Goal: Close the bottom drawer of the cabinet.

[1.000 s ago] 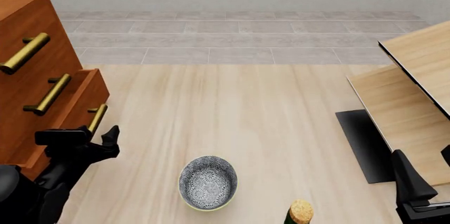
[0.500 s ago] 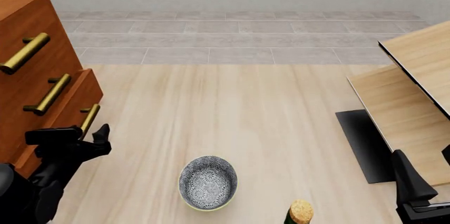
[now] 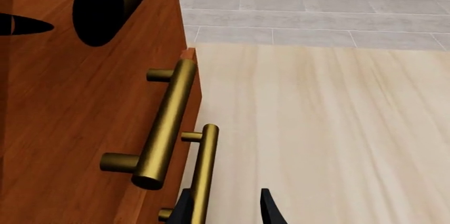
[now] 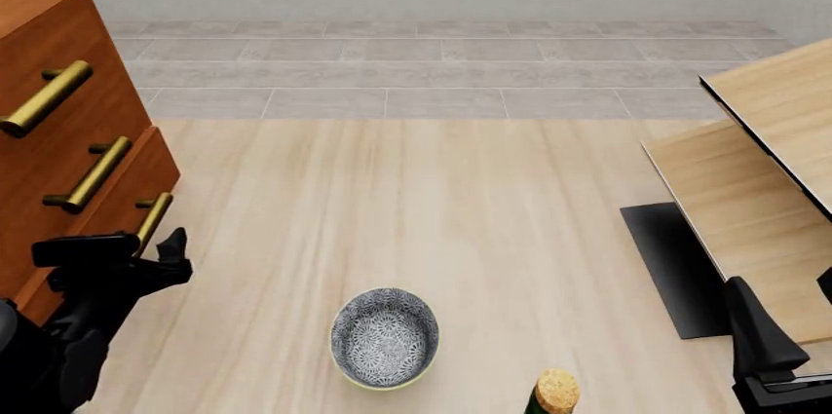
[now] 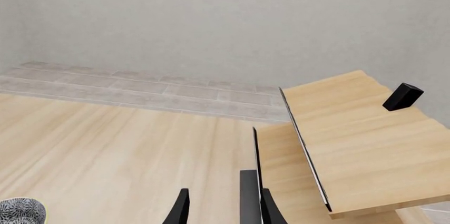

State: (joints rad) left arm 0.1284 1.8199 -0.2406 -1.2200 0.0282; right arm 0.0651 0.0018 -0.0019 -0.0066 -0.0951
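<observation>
The reddish-brown cabinet (image 4: 53,54) stands at the left edge of the front view. Its bottom drawer (image 4: 156,169) sticks out only slightly from the cabinet front. The drawer's brass handle (image 4: 152,217) also shows in the left wrist view (image 3: 205,166). My left gripper (image 4: 156,250) is open and sits right at that handle. In the left wrist view (image 3: 226,211) one finger (image 3: 184,209) lies just behind the bar and the other stands beside it. My right gripper (image 5: 225,211) is open and empty at the front right (image 4: 767,356).
A patterned bowl (image 4: 384,336) sits on the floor near the front, with a corked bottle (image 4: 556,393) to its right. Pale light-wood panels (image 4: 767,170) and a black mat (image 4: 665,258) stand at the right.
The bottom drawer has slid leftward into the cabinet. My left gripper has moved left with it, staying at the handle. The right arm has not moved.
</observation>
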